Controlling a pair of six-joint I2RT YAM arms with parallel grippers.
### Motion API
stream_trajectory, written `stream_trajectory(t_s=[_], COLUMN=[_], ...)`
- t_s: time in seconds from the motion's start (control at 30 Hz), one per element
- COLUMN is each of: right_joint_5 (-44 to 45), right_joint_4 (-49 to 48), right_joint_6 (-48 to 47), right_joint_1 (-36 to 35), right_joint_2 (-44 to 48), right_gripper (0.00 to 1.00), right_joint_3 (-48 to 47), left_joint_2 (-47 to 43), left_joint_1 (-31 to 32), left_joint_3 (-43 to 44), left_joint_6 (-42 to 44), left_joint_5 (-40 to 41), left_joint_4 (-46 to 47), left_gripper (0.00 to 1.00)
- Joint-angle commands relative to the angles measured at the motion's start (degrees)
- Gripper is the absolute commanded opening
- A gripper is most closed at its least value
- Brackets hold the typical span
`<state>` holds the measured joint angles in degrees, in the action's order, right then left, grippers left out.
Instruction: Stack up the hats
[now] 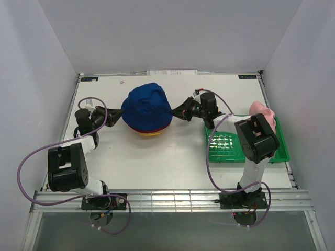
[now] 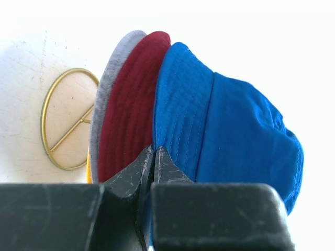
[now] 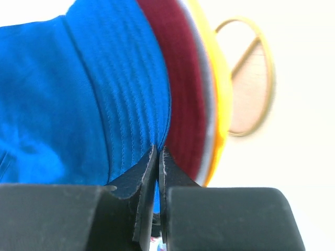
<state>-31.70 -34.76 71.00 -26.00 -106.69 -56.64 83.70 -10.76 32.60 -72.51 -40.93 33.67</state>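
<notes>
Blue hat [image 1: 146, 104] tops the pile [image 1: 152, 132] on the worktop [image 1: 172, 157], its brim pinched tight by the left hand [image 2: 154, 157] and, opposite, the right hand [image 3: 158, 157]. An uneven pull or release could drag it askew off the dark red hat [image 2: 128, 104] beneath. The pink hat [image 1: 263, 114], on the tray [image 1: 282, 151], is half hidden behind the right arm [image 1: 256, 138].

From above, the blue hat [image 1: 146, 104] covers its stack: we see only slivers of the dark red hat [image 1: 158, 129] and yellow hat [image 1: 150, 134] at 6 o'clock, the grey hat [image 2: 107, 89] not at all. The right arm [image 1: 256, 138] hides the pink hat [image 1: 263, 111] at its 7 o'clock. The gold ring [image 3: 269, 78] is blurred, half behind brims.
</notes>
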Motion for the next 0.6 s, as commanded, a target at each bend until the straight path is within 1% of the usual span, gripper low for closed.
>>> stream_trajectory(t_s=[0.0,0.17,0.33,0.43,0.57], right_joint_5=[1.0,2.9,3.8,5.1,5.5], right_joint_4=[10.0,17.3,25.1,28.2,29.0], right_joint_6=[-8.9,-15.9,-20.8,-23.9,-25.6], right_joint_1=[0.2,0.2,-0.2,-0.9,-1.4], right_joint_2=[-0.7,-1.1,-2.1,-1.8,-1.3], right_gripper=[0.08,0.08,0.08,0.08,0.08], right_joint_3=[-2.2,-5.9,-9.2,-9.9,-9.1], left_joint_2=[-0.3,1.5,3.7,4.8,5.2], left_joint_1=[-0.9,-1.2,-1.2,-1.1,-1.1], left_joint_3=[-0.7,-1.0,-1.4,-0.9,0.4], left_joint_6=[2.0,3.7,4.3,5.4,6.2], left_joint_5=[1.0,2.4,3.7,4.1,4.1], left_joint_4=[-1.8,-5.5,-8.6,-10.3,-11.7], left_gripper=[0.00,0.00,0.00,0.00,0.00])
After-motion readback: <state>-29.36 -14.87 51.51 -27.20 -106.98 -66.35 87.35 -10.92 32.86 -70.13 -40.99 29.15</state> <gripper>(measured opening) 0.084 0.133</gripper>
